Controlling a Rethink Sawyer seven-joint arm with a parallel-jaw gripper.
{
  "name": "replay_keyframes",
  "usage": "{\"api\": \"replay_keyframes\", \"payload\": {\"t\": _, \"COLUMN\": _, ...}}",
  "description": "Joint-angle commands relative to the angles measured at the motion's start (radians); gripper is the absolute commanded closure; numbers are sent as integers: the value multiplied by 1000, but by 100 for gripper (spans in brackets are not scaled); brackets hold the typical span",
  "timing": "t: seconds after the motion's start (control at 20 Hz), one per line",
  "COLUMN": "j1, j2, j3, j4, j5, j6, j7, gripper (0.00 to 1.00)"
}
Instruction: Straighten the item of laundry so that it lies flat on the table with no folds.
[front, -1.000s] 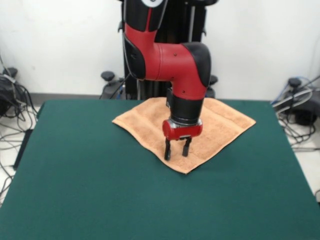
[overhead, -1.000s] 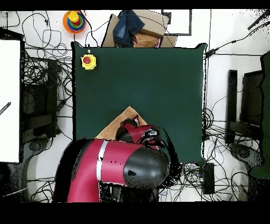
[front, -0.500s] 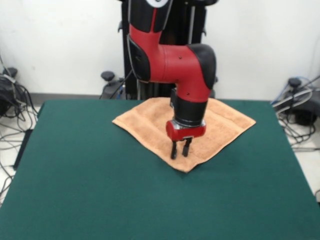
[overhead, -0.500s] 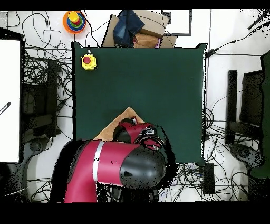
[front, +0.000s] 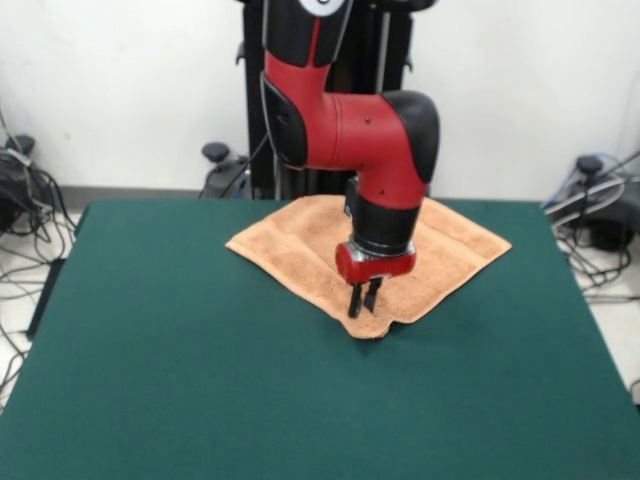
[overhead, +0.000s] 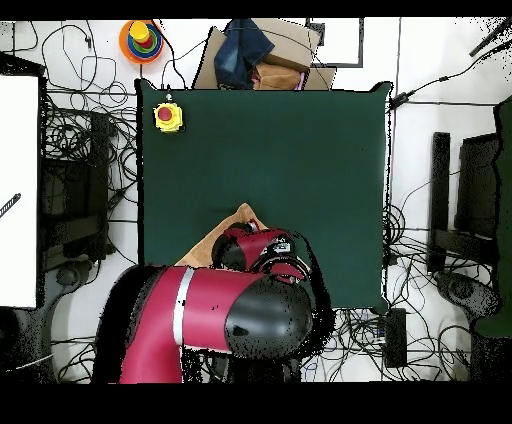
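Observation:
The peach-orange towel (front: 290, 245) lies spread on the far half of the dark green table (front: 150, 360), one corner pointing toward the camera. My gripper (front: 362, 303) stands straight down on that near corner. Its black fingers are shut together, pinching the cloth. The corner beside them is bunched into a small ridge and the edge to the right curls inward. In the overhead view only a tip of the towel (overhead: 241, 213) shows past the red arm, which hides the fingers.
A yellow box with a red button (overhead: 167, 117) sits at one table corner. Off the table are a ring-stacking toy (overhead: 141, 39), a cardboard box with blue cloth (overhead: 262, 55), and cables on the floor at both sides (front: 30, 215).
The fingers went from spread apart to shut on the towel's near corner. That corner, flat and pointed before, is now puckered and drawn in.

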Motion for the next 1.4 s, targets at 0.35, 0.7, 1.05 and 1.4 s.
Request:
{"api": "replay_keyframes", "payload": {"t": 0.35, "j1": -117, "j2": 417, "j3": 98, "j4": -388, "j5": 101, "j6": -109, "j7": 170, "gripper": 100}}
{"api": "replay_keyframes", "payload": {"t": 0.7, "j1": -105, "j2": 431, "j3": 93, "j4": -460, "j5": 64, "j6": -119, "j7": 119, "gripper": 100}}
{"api": "replay_keyframes", "payload": {"t": 1.05, "j1": -133, "j2": 424, "j3": 124, "j4": -466, "j5": 44, "j6": -150, "j7": 129, "gripper": 100}}
{"api": "replay_keyframes", "payload": {"t": 1.4, "j1": -119, "j2": 401, "j3": 119, "j4": -483, "j5": 91, "j6": -11, "j7": 111, "gripper": 100}}
